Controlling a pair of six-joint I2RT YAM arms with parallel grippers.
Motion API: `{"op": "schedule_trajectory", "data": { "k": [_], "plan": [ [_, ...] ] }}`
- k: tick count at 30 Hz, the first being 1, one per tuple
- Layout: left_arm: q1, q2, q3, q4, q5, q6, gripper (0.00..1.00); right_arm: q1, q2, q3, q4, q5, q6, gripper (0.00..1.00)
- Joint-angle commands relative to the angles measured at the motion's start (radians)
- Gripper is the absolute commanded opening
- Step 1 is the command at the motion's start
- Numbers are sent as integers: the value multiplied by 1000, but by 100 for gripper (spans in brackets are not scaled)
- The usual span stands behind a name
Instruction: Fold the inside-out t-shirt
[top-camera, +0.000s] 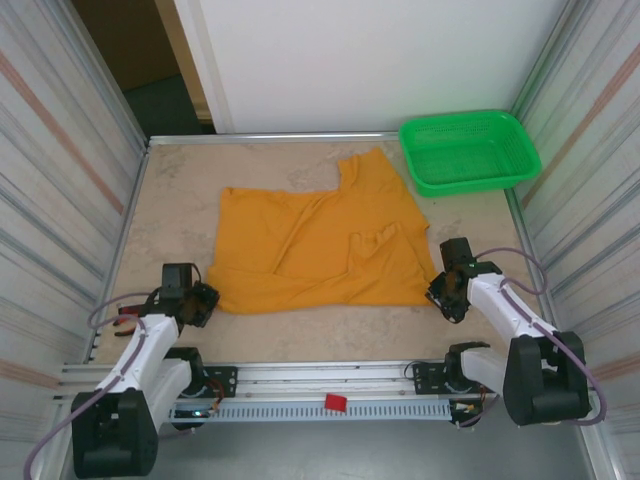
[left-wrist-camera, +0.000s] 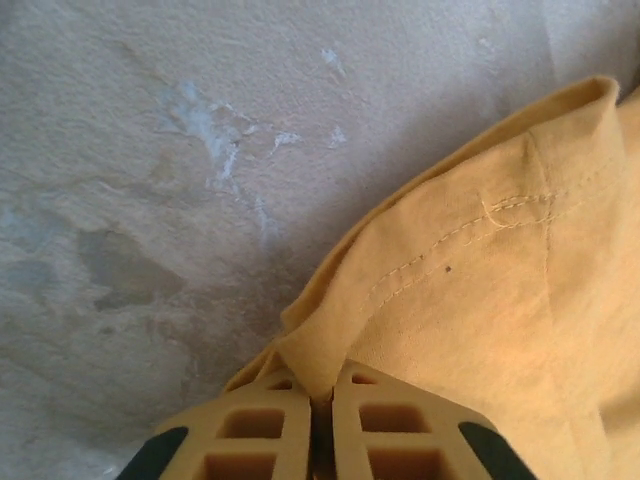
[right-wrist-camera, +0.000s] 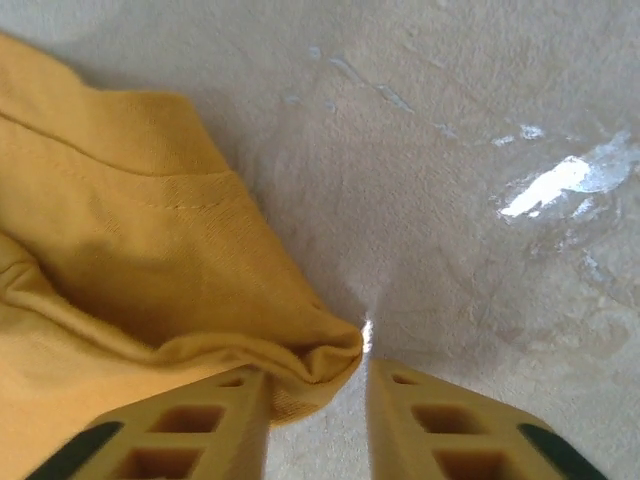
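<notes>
Barely started: the inside-out t-shirt (top-camera: 310, 250) is lying spread but wrinkled on the bench (top-camera: 180, 200), just beside the green basket (top-camera: 470, 184), with no fold made yet. Both arms are reaching low, wrists tipping down. The left fingers (left-wrist-camera: 270, 425) are pinching the hem corner farthest from the basket. The right fingers (right-wrist-camera: 430, 420) are standing apart at the shoulder end of the near edge, cloth partly between them, not gripping.

In the left wrist view the inside-out t-shirt (left-wrist-camera: 480, 300) runs off the right and bottom edges, and its corner vanishes between the left gripper's (left-wrist-camera: 322, 385) 2 jaws. The right wrist view crops it at left and bottom.
</notes>
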Motion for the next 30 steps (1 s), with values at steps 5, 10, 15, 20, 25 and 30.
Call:
{"op": "schedule_trajectory", "data": {
  "k": [5,10,15,20,25,30],
  "plan": [
    [0,-24,-15,-54,-66,-3,0,-76,-93,-31,-22,-2,23,0],
    [6,-158,8,-193,-147,-30,0,-126,-199,-50,-87,8,55,0],
    [30,-230,21,-278,-168,-29,0,-161,-278,-68,-150,14,82,0],
    [30,-221,34,-293,-151,-1,26,-167,-336,-48,-205,4,88,36],
    [30,-246,149,-373,-231,97,40,-149,-381,115,-300,51,45,52],
    [29,-221,275,-286,-251,199,43,-87,-258,325,-151,-26,-119,50]
  ]
}}
